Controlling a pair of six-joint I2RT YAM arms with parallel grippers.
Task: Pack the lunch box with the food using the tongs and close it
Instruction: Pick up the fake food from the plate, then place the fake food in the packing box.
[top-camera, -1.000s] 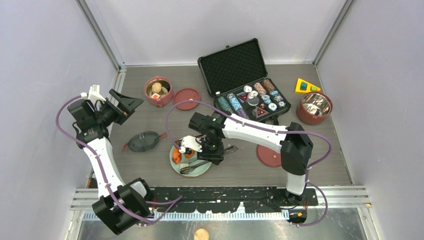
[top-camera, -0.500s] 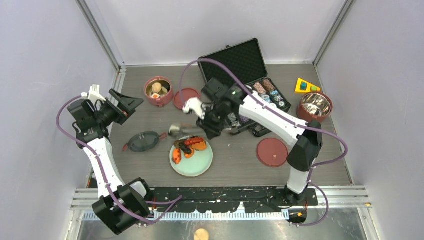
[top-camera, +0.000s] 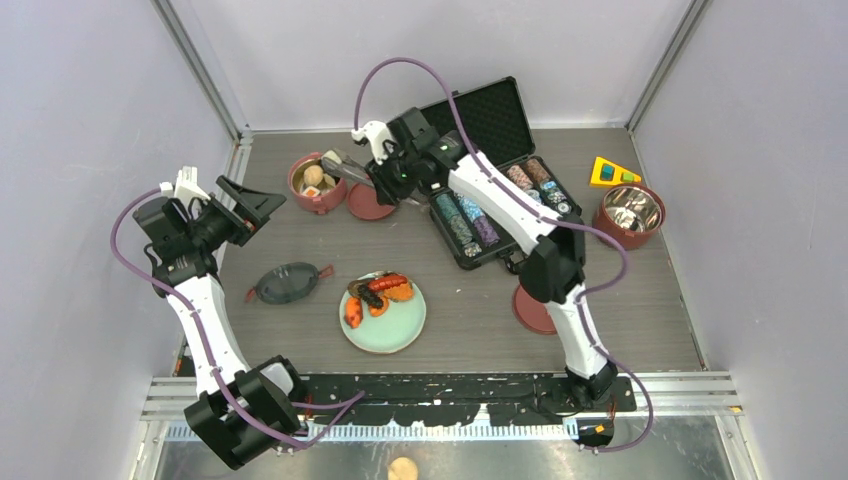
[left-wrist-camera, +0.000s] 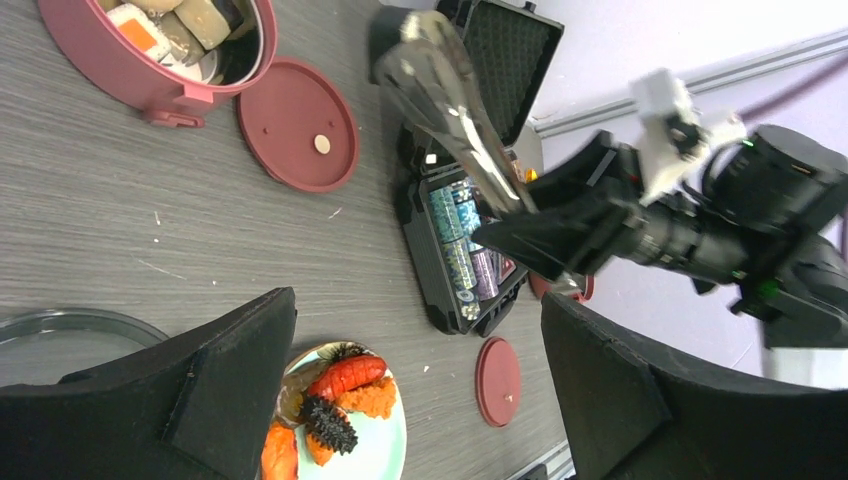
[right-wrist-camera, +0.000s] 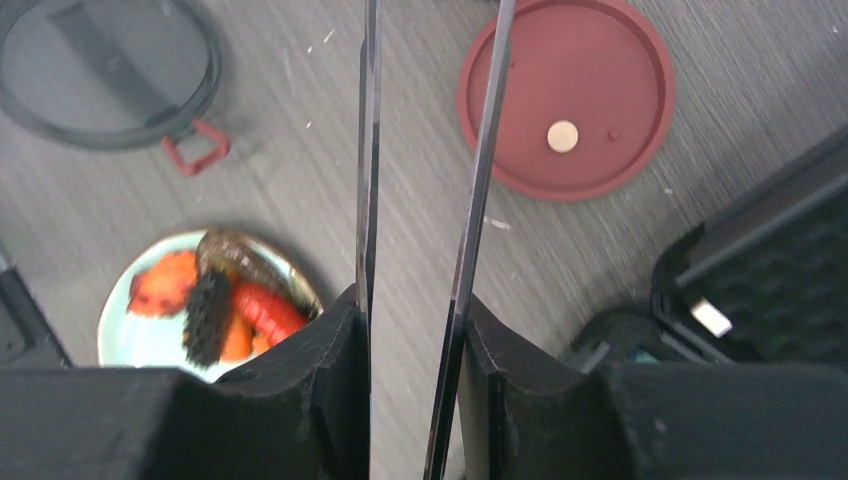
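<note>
The lunch box's maroon bowl (top-camera: 317, 183) (left-wrist-camera: 150, 60) stands at the back left with sushi rolls and a beige bun in it. Its red inner lid (top-camera: 372, 197) (right-wrist-camera: 565, 95) lies beside it. My right gripper (top-camera: 382, 172) (right-wrist-camera: 412, 370) is shut on the silver tongs (top-camera: 342, 161) (left-wrist-camera: 450, 100) (right-wrist-camera: 367, 150), whose tips hang by the bowl's right rim. I cannot tell whether they carry food. Orange-red pieces and a dark spiky sea cucumber (top-camera: 372, 293) (left-wrist-camera: 335, 400) lie on the pale green plate (top-camera: 395, 330). My left gripper (top-camera: 248, 205) (left-wrist-camera: 420, 330) hangs open and holds nothing, left of the bowl.
The dark top lid (top-camera: 287, 282) (right-wrist-camera: 105, 70) lies left of the plate. An open black case of poker chips (top-camera: 490, 170) stands at the back. A second steel-lined red bowl (top-camera: 628, 215), a yellow wedge (top-camera: 612, 172) and another red lid (top-camera: 540, 305) are on the right.
My right arm has swung with the tongs from over the plate to the back left, ending beside the filled bowl. The left arm has not moved.
</note>
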